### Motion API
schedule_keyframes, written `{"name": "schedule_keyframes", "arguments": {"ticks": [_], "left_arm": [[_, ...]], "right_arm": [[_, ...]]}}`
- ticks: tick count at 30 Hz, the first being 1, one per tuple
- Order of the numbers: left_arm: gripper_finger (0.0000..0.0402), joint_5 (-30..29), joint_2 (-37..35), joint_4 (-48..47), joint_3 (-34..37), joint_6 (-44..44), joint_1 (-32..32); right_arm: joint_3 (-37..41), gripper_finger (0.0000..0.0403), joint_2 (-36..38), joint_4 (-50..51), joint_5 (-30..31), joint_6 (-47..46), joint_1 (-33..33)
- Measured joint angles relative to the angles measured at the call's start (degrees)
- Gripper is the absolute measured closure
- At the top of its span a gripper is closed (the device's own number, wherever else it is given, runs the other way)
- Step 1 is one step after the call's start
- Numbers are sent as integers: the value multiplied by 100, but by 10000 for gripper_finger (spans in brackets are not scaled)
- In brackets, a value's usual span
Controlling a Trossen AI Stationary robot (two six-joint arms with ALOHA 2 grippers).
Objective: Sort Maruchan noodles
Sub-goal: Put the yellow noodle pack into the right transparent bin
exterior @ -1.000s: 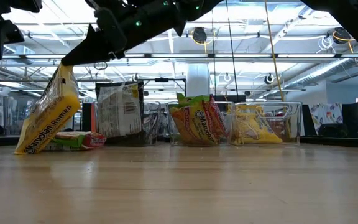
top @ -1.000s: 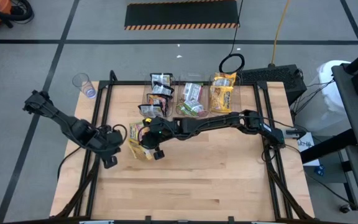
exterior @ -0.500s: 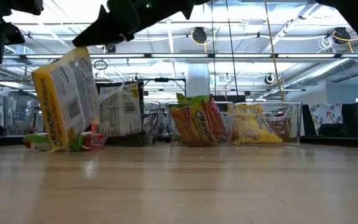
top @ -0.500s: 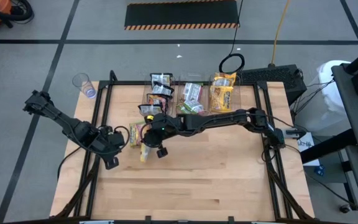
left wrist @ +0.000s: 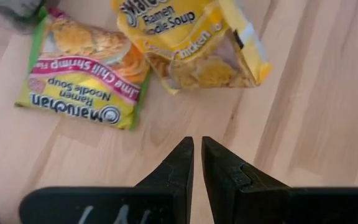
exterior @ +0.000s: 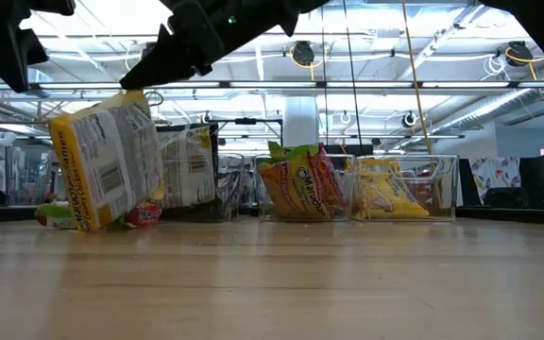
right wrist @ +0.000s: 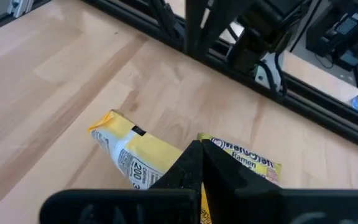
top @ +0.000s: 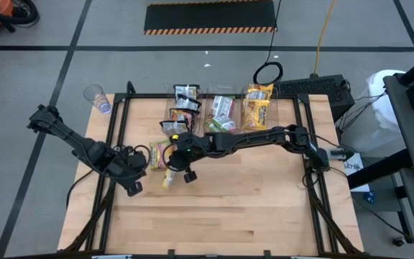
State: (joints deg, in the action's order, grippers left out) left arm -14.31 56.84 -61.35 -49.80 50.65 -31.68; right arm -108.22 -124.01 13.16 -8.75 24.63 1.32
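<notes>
Currently the right end effector (top: 180,162) pinches a yellow packet (exterior: 107,162) by its top edge, lifted over the counter (top: 250,201) near a green packet (left wrist: 82,84); that thin grip could slip. The left end effector (left wrist: 196,163) waits nearby, nearly closed, empty.

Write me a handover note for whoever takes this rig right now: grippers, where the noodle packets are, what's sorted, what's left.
Right gripper: shut on the yellow packet, lifted and tilted, its lower corner near the table.
Left gripper: nearly closed, empty, hovering beside the loose packets.
Lime chili shrimp packet: flat on the table, green-edged, unsorted.
Three clear bins along the far edge already hold packets: dark, green, yellow.
Left: bin the held yellow packet, then the green-edged one.
</notes>
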Motion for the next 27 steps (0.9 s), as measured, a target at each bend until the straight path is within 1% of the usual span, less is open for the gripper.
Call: {"name": "schedule_keyframes", "arguments": {"ticks": [7, 10, 15, 20, 27], "left_arm": [[364, 93, 220, 674, 0, -474, -1], [364, 393, 374, 848, 0, -689, -2], [364, 857, 855, 1021, 0, -1113, -2], [364, 885, 1275, 1415, 0, -1661, -39], [364, 867, 1585, 1402, 0, -1823, -149]], "right_arm": [[139, 403, 0, -195, 0, -134, 0], [139, 403, 0, -192, 0, -138, 0], [141, 403, 0, -198, 0, -138, -9], [141, 403, -2, -190, 0, -138, -17], [141, 403, -2, -176, 0, -138, -33]]}}
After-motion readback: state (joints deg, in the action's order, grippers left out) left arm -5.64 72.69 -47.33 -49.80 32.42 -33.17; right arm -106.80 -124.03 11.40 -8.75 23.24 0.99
